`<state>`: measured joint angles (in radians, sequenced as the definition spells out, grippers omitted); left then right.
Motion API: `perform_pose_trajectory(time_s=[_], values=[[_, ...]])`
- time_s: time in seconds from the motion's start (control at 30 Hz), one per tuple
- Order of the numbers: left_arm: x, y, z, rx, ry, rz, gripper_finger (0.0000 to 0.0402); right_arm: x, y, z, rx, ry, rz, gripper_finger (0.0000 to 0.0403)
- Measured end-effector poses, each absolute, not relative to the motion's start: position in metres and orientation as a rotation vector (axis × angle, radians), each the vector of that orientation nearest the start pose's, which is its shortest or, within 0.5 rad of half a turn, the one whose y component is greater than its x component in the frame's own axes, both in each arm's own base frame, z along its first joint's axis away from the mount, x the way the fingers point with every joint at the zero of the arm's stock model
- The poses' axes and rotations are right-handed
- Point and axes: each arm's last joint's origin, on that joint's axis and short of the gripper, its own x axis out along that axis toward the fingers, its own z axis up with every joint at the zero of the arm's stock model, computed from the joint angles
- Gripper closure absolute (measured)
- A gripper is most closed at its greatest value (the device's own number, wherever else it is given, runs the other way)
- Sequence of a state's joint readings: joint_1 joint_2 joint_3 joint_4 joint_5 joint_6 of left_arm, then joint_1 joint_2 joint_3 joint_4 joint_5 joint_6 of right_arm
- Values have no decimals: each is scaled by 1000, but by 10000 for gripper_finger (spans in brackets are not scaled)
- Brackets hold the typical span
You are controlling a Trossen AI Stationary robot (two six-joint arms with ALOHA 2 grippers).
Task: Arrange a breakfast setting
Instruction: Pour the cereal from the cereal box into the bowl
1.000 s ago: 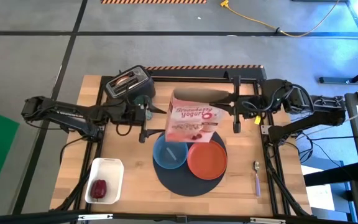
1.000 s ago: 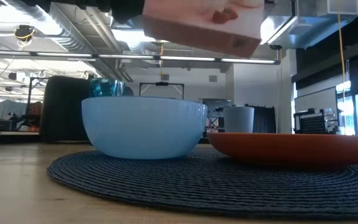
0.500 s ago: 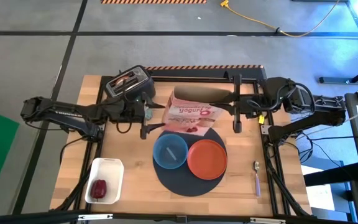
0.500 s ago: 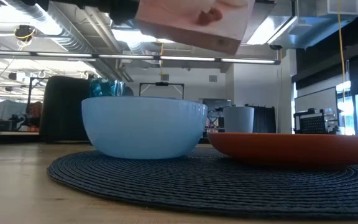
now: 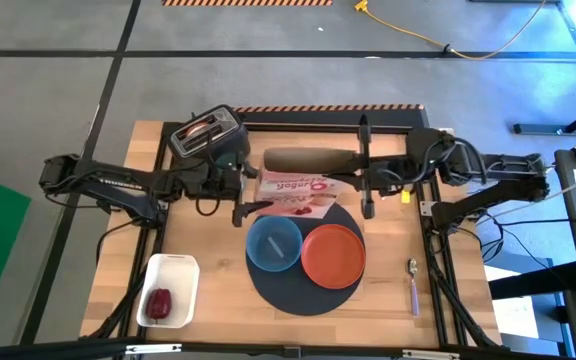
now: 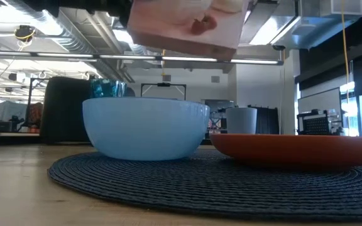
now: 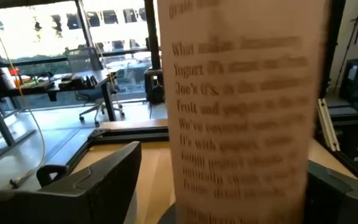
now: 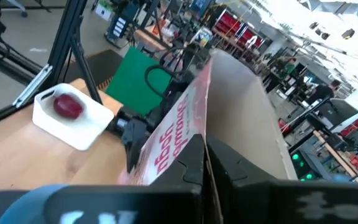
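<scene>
Cereal bag (image 5: 298, 186), pinched by the closed right gripper (image 5: 364, 183), hides whether the left gripper (image 5: 244, 192) grips it.

Two dark, slender jointed arms, the left arm (image 5: 118, 185) and right arm (image 5: 488, 175), black cables trailing along them, yellow tag (image 5: 407, 195) near the right wrist.

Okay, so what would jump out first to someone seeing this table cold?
The red-and-white cereal bag held in the air between both grippers, behind the blue bowl. The bowl and the orange plate sit side by side on the round dark mat, with a black toaster at the far left corner.
</scene>
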<state>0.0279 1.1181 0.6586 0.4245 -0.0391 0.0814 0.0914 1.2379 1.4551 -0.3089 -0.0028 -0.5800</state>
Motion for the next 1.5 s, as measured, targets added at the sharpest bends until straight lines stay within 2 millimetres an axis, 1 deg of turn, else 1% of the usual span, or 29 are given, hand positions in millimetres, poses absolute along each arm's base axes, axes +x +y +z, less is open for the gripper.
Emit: perform_pose_trajectory(time_s=[0.13,0.33,0.53,0.67,0.77,0.87,0.97,1.03,1.13,1.23,1.3,1.43,1.5], values=[[249,9,280,80,50,74,129,262,24,453,-584,58,118,403],[248,9,281,90,47,73,215,263,25,453,-568,58,133,403],[248,9,281,165,50,67,272,262,25,452,-492,64,160,390],[244,9,282,168,61,63,293,262,25,452,-467,66,159,357],[239,9,286,168,64,62,303,258,25,455,-433,57,155,320],[233,8,289,168,68,61,308,249,24,461,-418,35,142,283],[221,6,297,169,70,53,309,234,22,467,-386,28,124,253],[212,6,307,168,133,46,310,220,21,472,-358,27,105,240],[198,3,324,172,288,29,310,201,17,475,-292,27,38,232],[184,-1,339,189,468,0,310,193,13,459,-248,77,-67,231],[176,-3,350,200,551,-13,310,192,11,441,-230,128,-140,231],[163,-8,373,211,590,-44,310,196,9,402,-191,169,-220,231],[156,-10,386,214,579,-61,310,197,8,384,-161,149,-243,231]])
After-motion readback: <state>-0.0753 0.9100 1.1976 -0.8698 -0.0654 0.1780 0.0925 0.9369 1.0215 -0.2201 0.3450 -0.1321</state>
